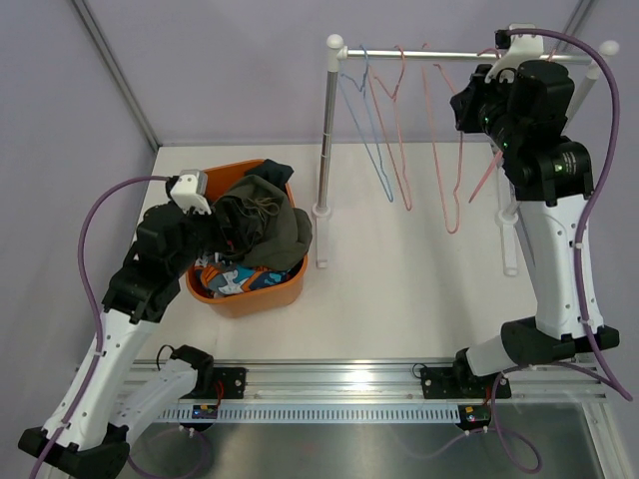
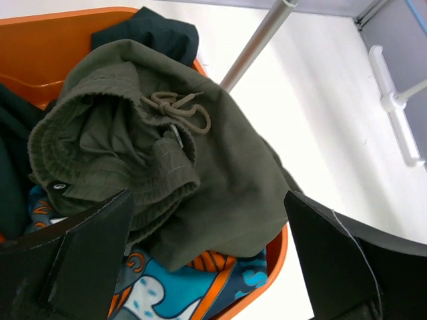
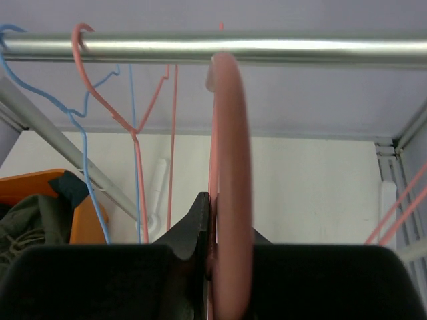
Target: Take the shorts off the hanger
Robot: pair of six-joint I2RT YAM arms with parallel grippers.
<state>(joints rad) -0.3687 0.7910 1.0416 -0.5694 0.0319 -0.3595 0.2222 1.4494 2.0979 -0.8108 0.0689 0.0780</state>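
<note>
You have no shorts left on the rail [image 3: 300, 48]. From the top camera, the hangers at 1 o'clock all hang bare. The shorts lie in the orange basket [image 1: 255, 299] at 9 o'clock on the table [image 1: 399, 299].

The olive green shorts [image 2: 200, 180] are on top of the pile, bunched up, with the string knot showing. In the left wrist view, a dark pair [image 2: 157, 33] pokes out behind them at 12 o'clock. The blue-and-orange patterned pair [image 2: 160, 297] peeks out underneath at 6 o'clock.

Your left gripper [image 2: 208, 200] hovers right over the olive pair with its fingers wide apart, gripping nothing. Your right gripper [image 3: 210, 227] is up at the rail, and its fingers look pressed together on the pink hanger [image 3: 230, 153].

The shorts look soft, light and floppy. They will likely fold and sag when you lift them, and they will not break. If you need to grab a pair, pinch a thick bit, like the waistband or a fat fold, because a thin single layer may slip out. The hanger is thin, stiff wire, so it could swing or twist in your grip.
</note>
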